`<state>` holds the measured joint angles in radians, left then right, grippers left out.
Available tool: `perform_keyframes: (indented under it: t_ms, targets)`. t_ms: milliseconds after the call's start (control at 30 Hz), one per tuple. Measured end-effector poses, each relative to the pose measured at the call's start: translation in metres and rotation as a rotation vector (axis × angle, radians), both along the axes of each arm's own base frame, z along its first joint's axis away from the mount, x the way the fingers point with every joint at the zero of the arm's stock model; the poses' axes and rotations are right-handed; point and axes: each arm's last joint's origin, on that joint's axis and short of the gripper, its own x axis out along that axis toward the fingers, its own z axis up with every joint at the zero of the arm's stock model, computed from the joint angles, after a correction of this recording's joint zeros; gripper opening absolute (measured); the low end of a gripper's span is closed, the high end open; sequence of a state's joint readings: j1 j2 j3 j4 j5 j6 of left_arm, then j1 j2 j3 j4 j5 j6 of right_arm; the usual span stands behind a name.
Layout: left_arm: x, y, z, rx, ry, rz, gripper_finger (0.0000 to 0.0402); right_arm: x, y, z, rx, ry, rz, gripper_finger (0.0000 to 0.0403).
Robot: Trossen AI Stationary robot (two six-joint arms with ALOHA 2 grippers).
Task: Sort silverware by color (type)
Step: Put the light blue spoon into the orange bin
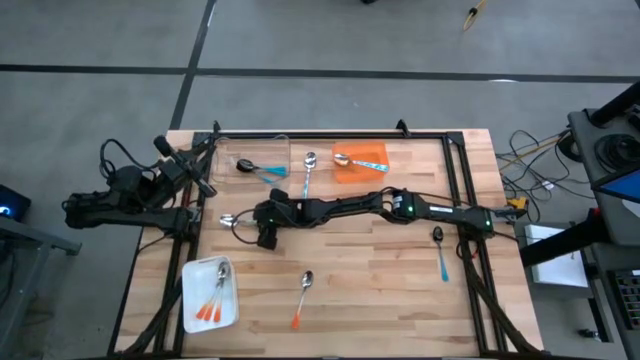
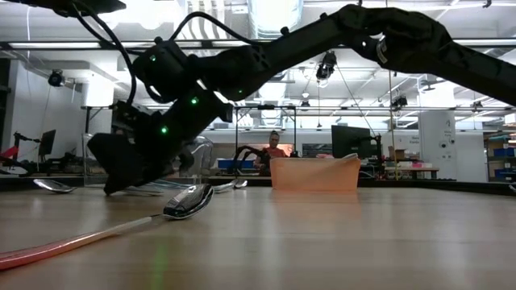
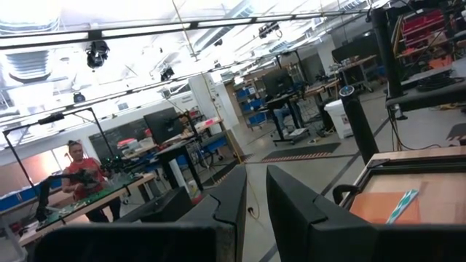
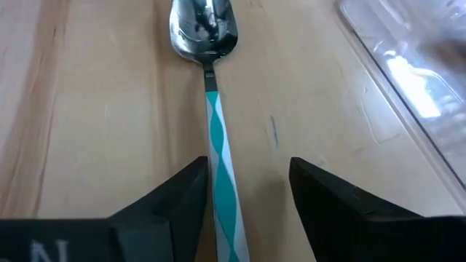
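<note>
closest to the front edge of the table lies an orange-handled spoon (image 1: pixel 303 298) on bare wood, and to its left a white tray (image 1: pixel 192 296) holds several more orange-handled spoons (image 1: pixel 214 303) bunched together. over on the right side, beside the frame rail, a dark-bowled spoon with a teal handle (image 1: pixel 440 252) lies alone. in the middle of the table the right gripper (image 4: pixel 246 191) has reached far across to the left side and sits low over a silver spoon with a teal-and-white striped handle (image 4: pixel 218 138); its fingers (image 4: pixel 325 196) are spread apart, one on each side of the handle, with the left finger's edge just beside the stripe and the bowl pointing away from the wrist. i cannot tell whether a finger actually touches the handle. a clear plastic container (image 4: pixel 408 80) edges in near that spoon. farther back, that clear tray (image 1: pixel 262 152) holds a dark-bowled teal spoon (image 1: pixel 258 169), a silver spoon with a light-blue handle (image 1: pixel 308 172) lies just beside it on the wood, and an orange tray (image 1: pixel 360 160) carries another silver spoon with a light-blue handle (image 1: pixel 356 161). the left gripper (image 3: pixel 256 198) waits at the table's left edge, raised and pointed out at the room, its fingers drawn close with a thin gap and nothing between them. beyond the table a person (image 3: pixel 79 175) in red sits at a workbench
</note>
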<state>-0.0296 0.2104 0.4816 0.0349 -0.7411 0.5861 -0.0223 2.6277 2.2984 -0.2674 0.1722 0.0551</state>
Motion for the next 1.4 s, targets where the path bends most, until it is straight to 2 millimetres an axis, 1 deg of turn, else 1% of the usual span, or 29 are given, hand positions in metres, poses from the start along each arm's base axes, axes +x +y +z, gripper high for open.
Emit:
perform_keyframes:
  t_ms: [133,233,367,500,667,800,900,1100,1267,1400]
  targets:
    - [0.000,0.000,0.000,0.000,0.000,0.000,0.0036,-0.002,0.000,-0.005,0.000,0.012,-0.001,0.0167]
    - [0.000,0.000,0.000,0.003,0.002,0.001,0.0036,-0.003,0.000,-0.007,0.010,0.014,0.000,0.0142]
    - [0.000,0.000,0.000,0.003,0.003,0.001,0.0036,-0.003,0.000,-0.008,0.057,0.011,0.014,0.0089]
    - [0.000,0.000,0.000,0.003,0.003,0.001,0.0036,-0.003,0.000,-0.008,0.059,0.012,0.014,0.0032]
    - [0.000,0.000,0.000,0.003,0.002,0.001,0.0036,-0.002,0.002,-0.006,0.064,0.009,0.025,0.0028]
    - [0.000,0.000,0.000,0.003,0.003,0.001,0.0036,-0.002,0.008,0.002,0.056,0.008,0.046,0.0028]
    - [0.000,0.000,0.000,0.003,0.003,0.001,0.0036,-0.006,0.013,0.017,0.057,0.036,0.080,0.0028]
    - [0.000,0.000,0.000,0.003,0.003,0.001,0.0036,-0.022,0.013,0.063,0.044,0.096,0.108,0.0028]
    - [0.000,0.000,0.000,0.003,0.003,0.000,0.0036,-0.043,0.014,0.097,0.025,0.207,0.145,0.0028]
    - [0.000,0.000,0.000,0.003,0.003,0.000,0.0036,-0.065,0.014,0.136,0.011,0.249,0.163,0.0028]
